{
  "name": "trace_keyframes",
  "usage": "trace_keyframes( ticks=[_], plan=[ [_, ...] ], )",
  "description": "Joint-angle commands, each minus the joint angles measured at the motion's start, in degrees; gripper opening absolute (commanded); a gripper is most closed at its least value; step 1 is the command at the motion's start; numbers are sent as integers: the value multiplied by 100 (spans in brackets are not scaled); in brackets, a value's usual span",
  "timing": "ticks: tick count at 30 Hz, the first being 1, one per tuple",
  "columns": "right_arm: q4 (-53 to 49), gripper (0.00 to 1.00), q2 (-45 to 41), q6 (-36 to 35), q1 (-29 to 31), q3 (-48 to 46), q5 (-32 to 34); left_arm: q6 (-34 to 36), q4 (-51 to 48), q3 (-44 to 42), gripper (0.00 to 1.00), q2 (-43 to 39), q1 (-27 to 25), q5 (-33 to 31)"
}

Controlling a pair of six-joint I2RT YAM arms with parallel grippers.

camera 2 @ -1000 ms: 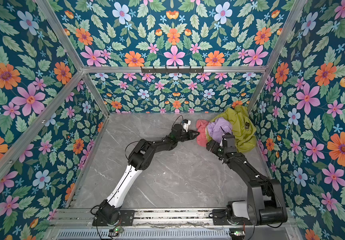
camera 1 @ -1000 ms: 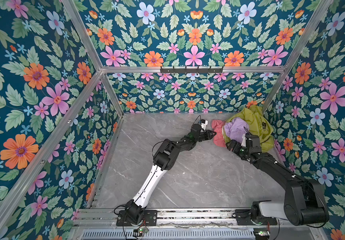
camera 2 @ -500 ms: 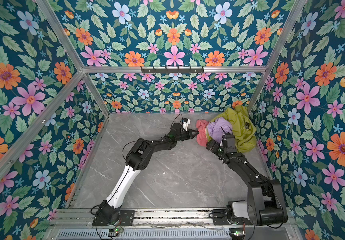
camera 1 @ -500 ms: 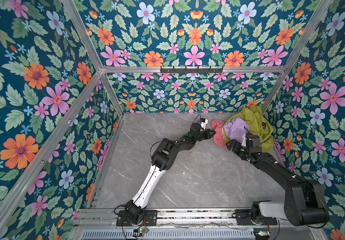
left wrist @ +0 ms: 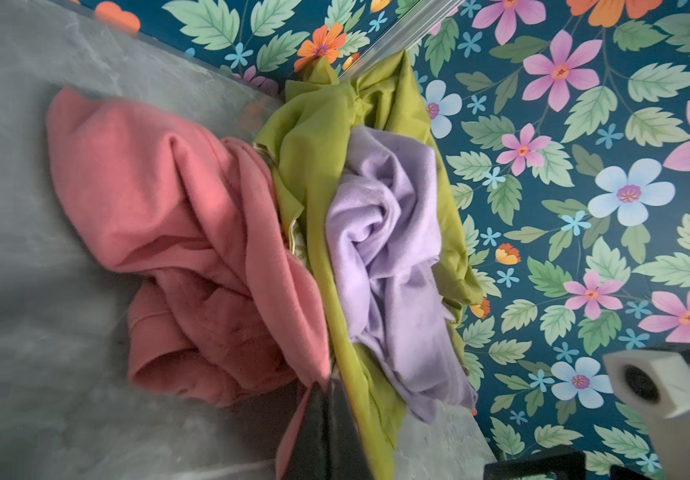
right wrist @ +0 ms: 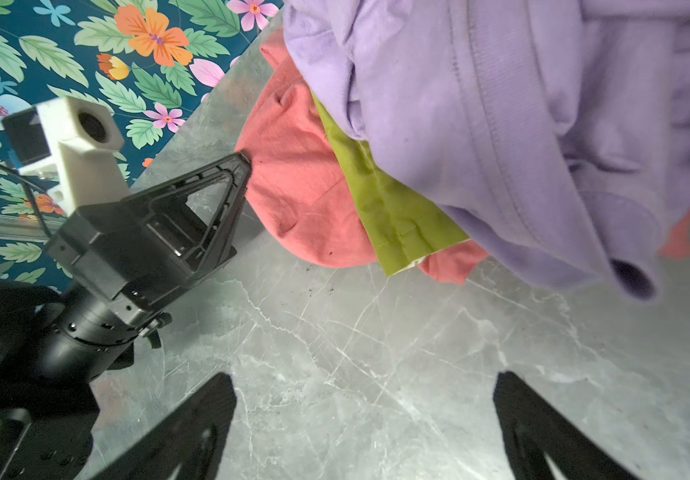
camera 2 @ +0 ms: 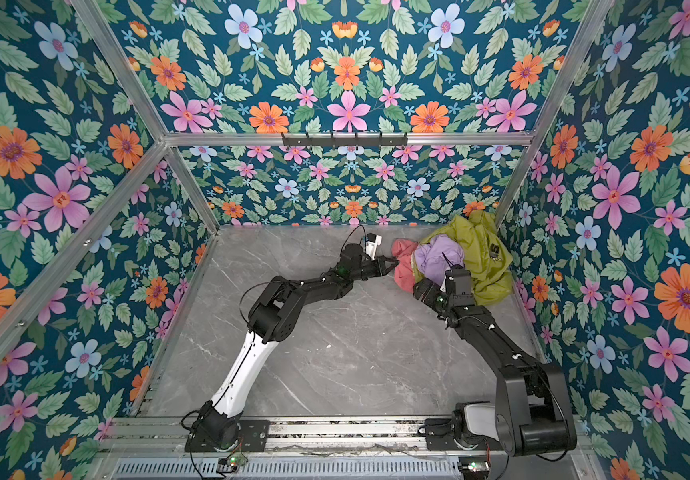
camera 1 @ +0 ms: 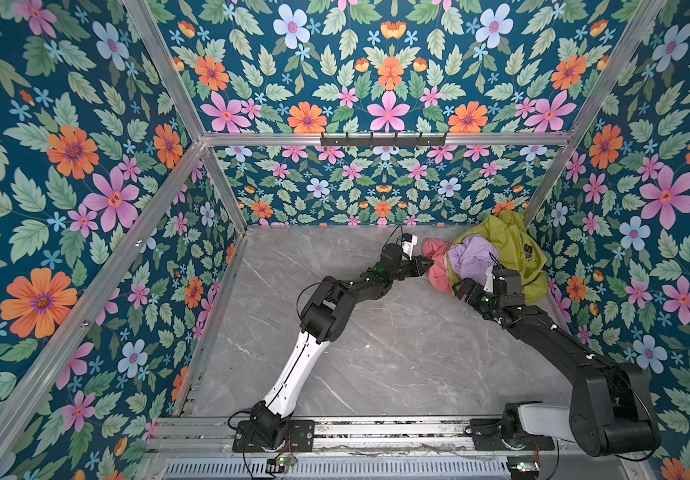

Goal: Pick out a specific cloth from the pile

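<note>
The desk (camera 1: 376, 353) is a grey marble-veined slab, closed in on three sides by walls (camera 1: 85, 166) papered in teal with orange, pink and blue flowers. Aluminium frame posts (camera 1: 543, 183) run up the corners, and a black hook rail (camera 1: 383, 139) sits on the back crossbar above the pile.

The pile (camera 2: 459, 257) fills the desk's far right corner. The cloth (camera 1: 439, 274), salmon-pink, forms the pile's left flank and lies partly on the bare desk. The lilac cloth (camera 1: 470, 259) is heaped on the pile's middle. The olive-green garment (camera 1: 514, 245) backs the pile and climbs against the corner post.

Both top views show the two arms reaching in towards the pile from opposite sides, and a dark print (camera 1: 529, 251) on the olive-green garment that neither wrist view catches.

The right wrist view alone makes the grip plain. The left claw (right wrist: 243, 162) has its fingers together, pinching a fold at the cloth's outer edge. The right claw (right wrist: 364, 376) has its fingers wide apart over bare desk, just in front of the pile and holding nothing. This view also shows dark specks (right wrist: 318, 286) on the desk beside the pile. The left wrist view adds a strip of the cloth trailing down beside the closed fingers.
</note>
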Motion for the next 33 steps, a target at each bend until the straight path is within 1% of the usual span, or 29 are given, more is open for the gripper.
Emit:
trace_keyframes(
  ticks=[1, 15, 33],
  plan=[
    [3, 98, -36, 9, 6, 6, 1, 127, 245, 28, 0, -185, -38, -29],
    [-140, 98, -313, -61, 11, 42, 241, 228, 201, 160, 0, -638, -171, -99],
    [-158, 99, -524, -105, 11, 7, 406, 322, 200, 144, 0, -1114, -183, -176]
  ],
)
